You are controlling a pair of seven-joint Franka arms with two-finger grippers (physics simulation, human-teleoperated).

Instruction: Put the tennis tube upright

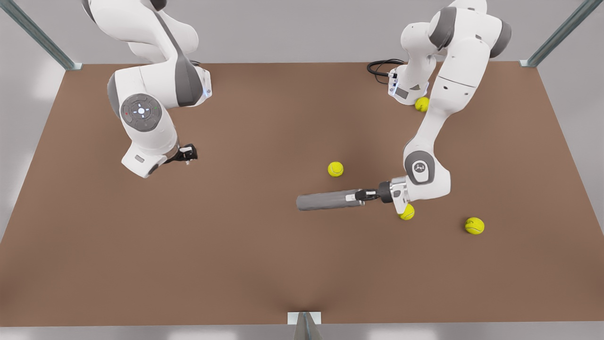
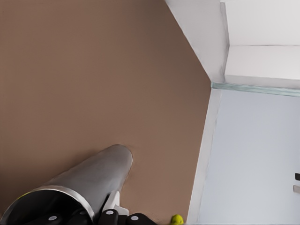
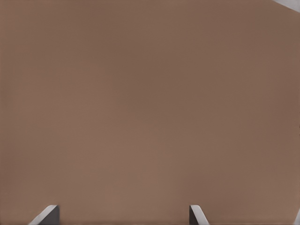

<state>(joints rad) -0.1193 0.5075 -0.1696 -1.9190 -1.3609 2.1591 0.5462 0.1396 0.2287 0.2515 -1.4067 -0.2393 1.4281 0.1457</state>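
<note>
Four tennis balls (image 1: 335, 169) dot the table (image 1: 236, 264) in the front view; my left gripper (image 1: 361, 196) pinches the tennis tube (image 1: 325, 200), lying flat mid-table. Left wrist view: the tube's rim is clamped, body pointing toward the table edge. Right wrist view: right gripper (image 3: 123, 216) spread over bare tabletop.

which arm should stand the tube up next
Left. Its gripper is already shut on the rim at the tennis tube's open end, with the tube lying on the table. The right gripper waits, jaws open, far off at the front view's left.
</note>
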